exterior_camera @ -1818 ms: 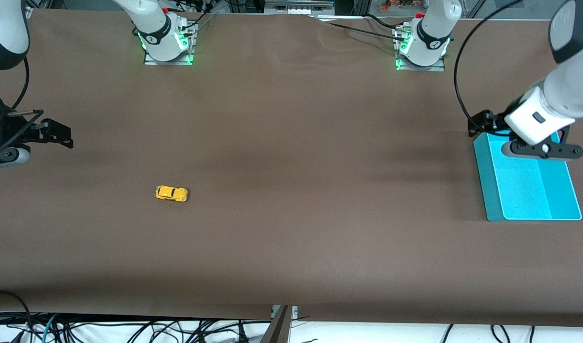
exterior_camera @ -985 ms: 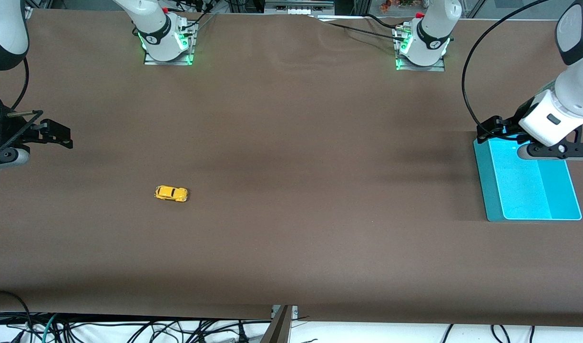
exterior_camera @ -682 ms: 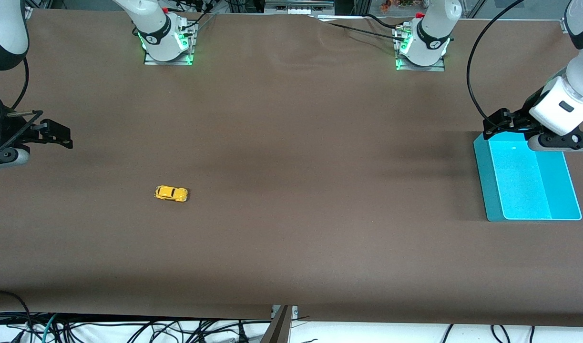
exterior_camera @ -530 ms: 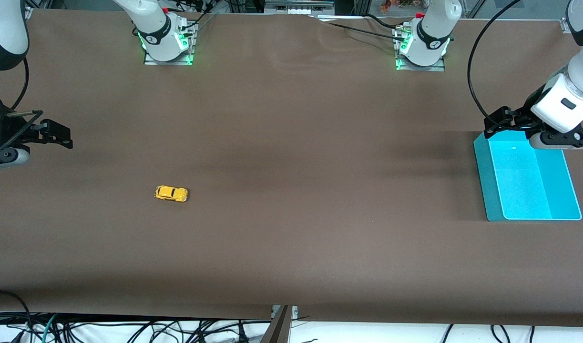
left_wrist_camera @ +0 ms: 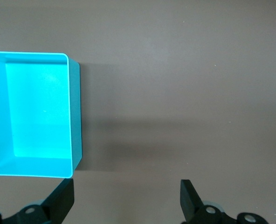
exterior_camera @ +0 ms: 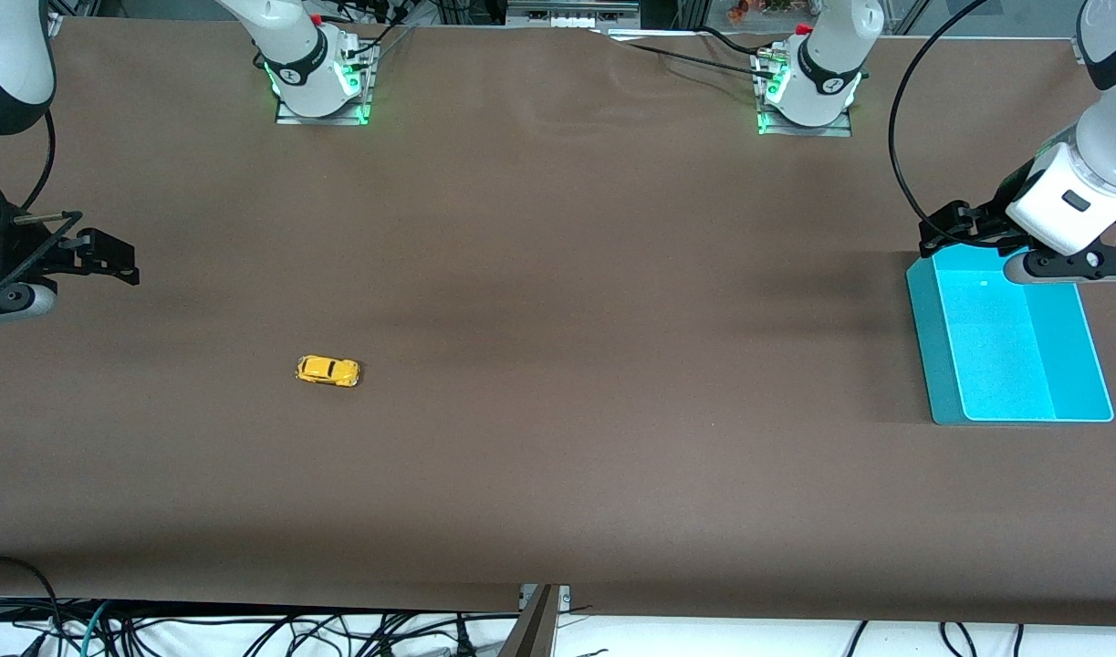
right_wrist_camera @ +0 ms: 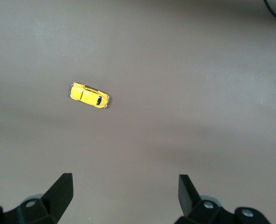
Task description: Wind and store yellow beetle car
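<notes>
The yellow beetle car (exterior_camera: 328,370) stands on the brown table toward the right arm's end, on its wheels and alone. It also shows in the right wrist view (right_wrist_camera: 89,95), well ahead of the fingers. My right gripper (exterior_camera: 110,257) (right_wrist_camera: 126,196) is open and empty, up in the air at that end of the table, apart from the car. My left gripper (exterior_camera: 943,226) (left_wrist_camera: 127,200) is open and empty, up in the air by the farther end of the teal bin (exterior_camera: 923,338).
The teal bin (left_wrist_camera: 75,116) is empty and sits at the left arm's end of the table. The two arm bases (exterior_camera: 320,82) (exterior_camera: 806,91) stand along the table's edge farthest from the front camera. Cables hang below the table's nearest edge.
My left arm has drawn off from over the bin toward its end of the table, then eased back slightly. The car and the right arm have not moved.
</notes>
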Robot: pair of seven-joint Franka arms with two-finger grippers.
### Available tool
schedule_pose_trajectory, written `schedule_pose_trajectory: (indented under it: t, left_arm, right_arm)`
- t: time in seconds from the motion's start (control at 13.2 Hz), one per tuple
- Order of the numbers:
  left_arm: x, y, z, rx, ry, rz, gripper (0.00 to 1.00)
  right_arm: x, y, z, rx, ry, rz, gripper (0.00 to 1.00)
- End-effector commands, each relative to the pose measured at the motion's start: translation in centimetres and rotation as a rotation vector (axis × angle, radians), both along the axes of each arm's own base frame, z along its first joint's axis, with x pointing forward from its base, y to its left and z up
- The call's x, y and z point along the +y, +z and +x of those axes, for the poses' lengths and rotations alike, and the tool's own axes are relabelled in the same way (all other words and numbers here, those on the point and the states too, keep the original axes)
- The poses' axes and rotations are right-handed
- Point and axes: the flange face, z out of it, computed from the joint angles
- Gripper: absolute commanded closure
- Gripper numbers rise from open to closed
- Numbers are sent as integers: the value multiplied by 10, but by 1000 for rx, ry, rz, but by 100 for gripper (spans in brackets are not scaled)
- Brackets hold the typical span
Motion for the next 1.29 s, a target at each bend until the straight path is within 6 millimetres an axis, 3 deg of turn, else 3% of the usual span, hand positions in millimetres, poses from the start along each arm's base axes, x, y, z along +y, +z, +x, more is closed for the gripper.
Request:
schedule_pose_trajectory:
  t: [0.0, 0.76, 1.06, 1.21]
  left_arm:
    - [-6, 7, -8, 0, 16, 3, 0]
    - [-6, 7, -9, 9, 16, 4, 0]
    - [-6, 7, -10, 17, 31, 6, 0]
    - [-6, 5, -11, 24, 35, 7, 0]
  right_arm:
    - [-2, 2, -3, -8, -2, -8, 0]
    - [6, 1, -3, -7, 8, -5, 0]
    - [37, -36, 5, 65, 59, -6, 0]
    - [59, -66, 9, 116, 94, -6, 0]
